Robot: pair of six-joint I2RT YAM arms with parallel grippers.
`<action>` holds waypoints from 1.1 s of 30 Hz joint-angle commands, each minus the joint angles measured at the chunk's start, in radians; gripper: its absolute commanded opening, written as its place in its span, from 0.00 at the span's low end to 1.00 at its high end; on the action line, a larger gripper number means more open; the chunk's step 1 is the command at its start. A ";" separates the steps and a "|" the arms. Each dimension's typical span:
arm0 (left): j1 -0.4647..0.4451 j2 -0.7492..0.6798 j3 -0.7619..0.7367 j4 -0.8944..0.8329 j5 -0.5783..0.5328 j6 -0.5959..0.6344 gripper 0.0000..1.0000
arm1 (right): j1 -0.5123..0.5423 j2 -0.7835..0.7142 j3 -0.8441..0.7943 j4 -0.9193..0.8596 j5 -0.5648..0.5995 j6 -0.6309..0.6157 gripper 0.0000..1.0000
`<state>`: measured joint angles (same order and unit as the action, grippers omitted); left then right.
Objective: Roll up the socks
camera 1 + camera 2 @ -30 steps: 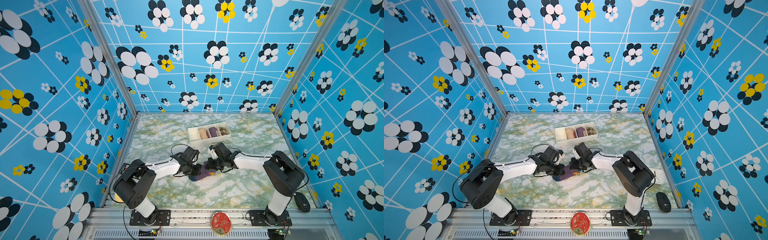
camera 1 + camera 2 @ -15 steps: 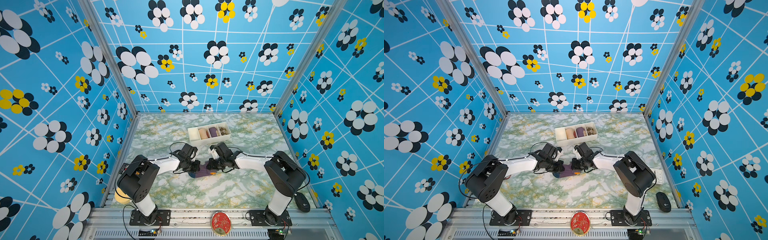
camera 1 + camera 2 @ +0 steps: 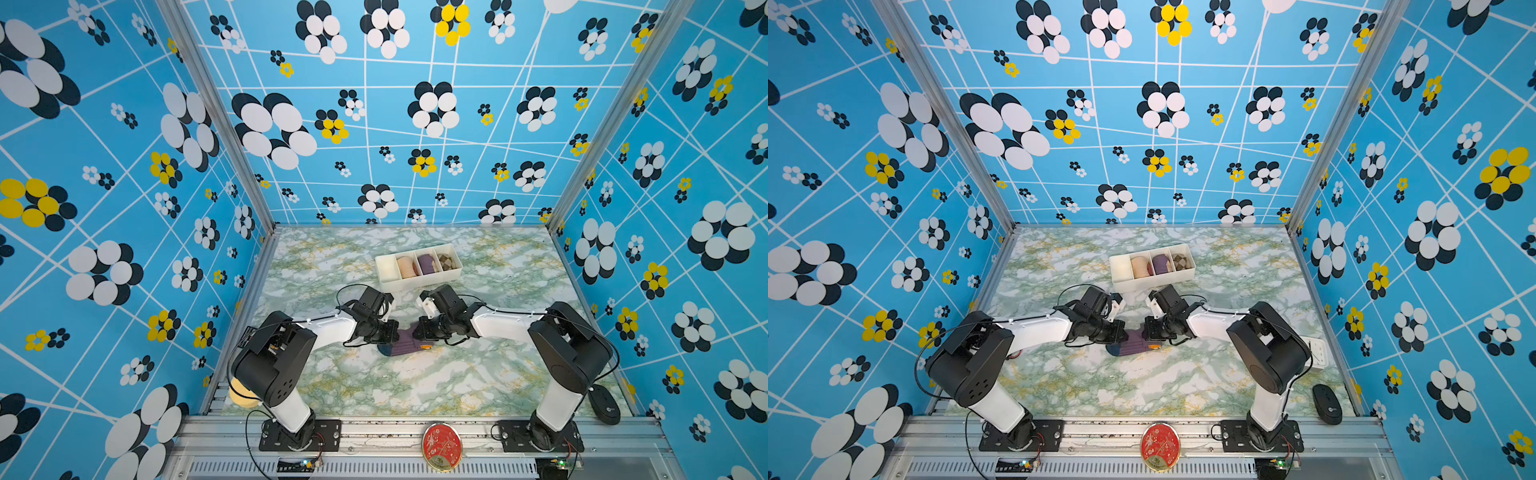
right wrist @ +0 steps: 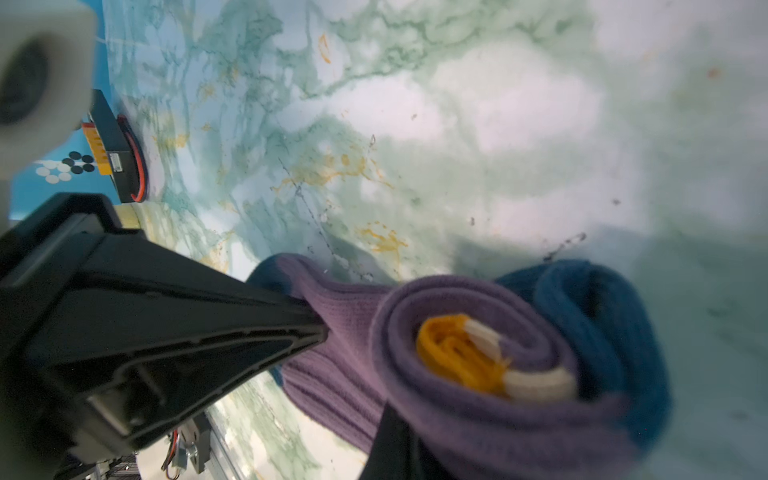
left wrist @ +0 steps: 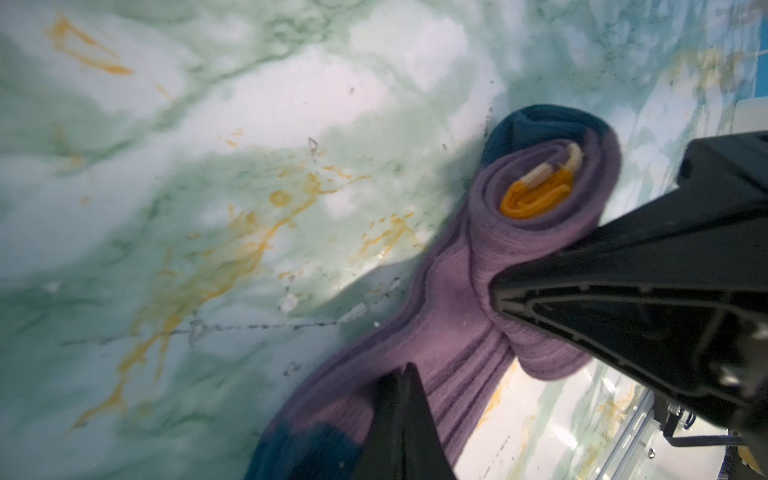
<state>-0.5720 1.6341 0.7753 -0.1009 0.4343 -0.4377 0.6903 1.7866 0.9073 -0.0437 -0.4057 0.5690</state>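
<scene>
The purple socks (image 3: 405, 345) (image 3: 1133, 344) lie mid-table, partly rolled. The roll (image 5: 540, 232) (image 4: 478, 374) has the orange-yellow cuff (image 5: 532, 197) (image 4: 453, 353) at its core, and a flat stretch runs on to the dark teal toe (image 5: 307, 449). My left gripper (image 3: 395, 337) (image 3: 1123, 334) (image 5: 409, 368) (image 4: 322, 330) is shut, its tip pressed on the flat purple part. My right gripper (image 3: 415, 334) (image 3: 1147, 332) (image 4: 388, 409) (image 5: 496, 291) is shut too, its tip against the roll's side. I see no fabric between either pair of fingers.
A white divided tray (image 3: 419, 281) stands just beyond the grippers, holding a peach roll (image 3: 406, 266), a purple roll (image 3: 427, 264) and a brown checked roll (image 3: 446, 261). A black mouse (image 3: 604, 409) lies at the front right corner. A red round tin (image 3: 441, 446) sits on the front rail.
The left arm has drawn its elbow in and its gripper has edged slightly toward the far side. The right arm and the socks have hardly moved.
</scene>
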 commanded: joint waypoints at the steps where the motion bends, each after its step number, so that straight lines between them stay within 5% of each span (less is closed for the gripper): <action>1: -0.026 -0.062 0.049 -0.008 0.019 -0.015 0.00 | -0.008 0.062 -0.066 -0.154 0.016 0.029 0.05; 7: -0.061 -0.060 0.123 -0.026 0.031 -0.015 0.00 | -0.008 0.028 -0.094 -0.029 -0.073 0.081 0.02; 18: -0.071 -0.049 0.117 -0.014 0.023 -0.024 0.00 | -0.008 -0.076 -0.097 -0.042 -0.054 0.054 0.03; 33: -0.071 -0.042 0.116 -0.013 0.025 -0.023 0.00 | -0.008 -0.104 -0.089 0.028 -0.125 0.045 0.14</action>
<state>-0.6373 1.5856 0.8879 -0.1040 0.4496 -0.4572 0.6819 1.7092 0.8253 -0.0154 -0.5060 0.6243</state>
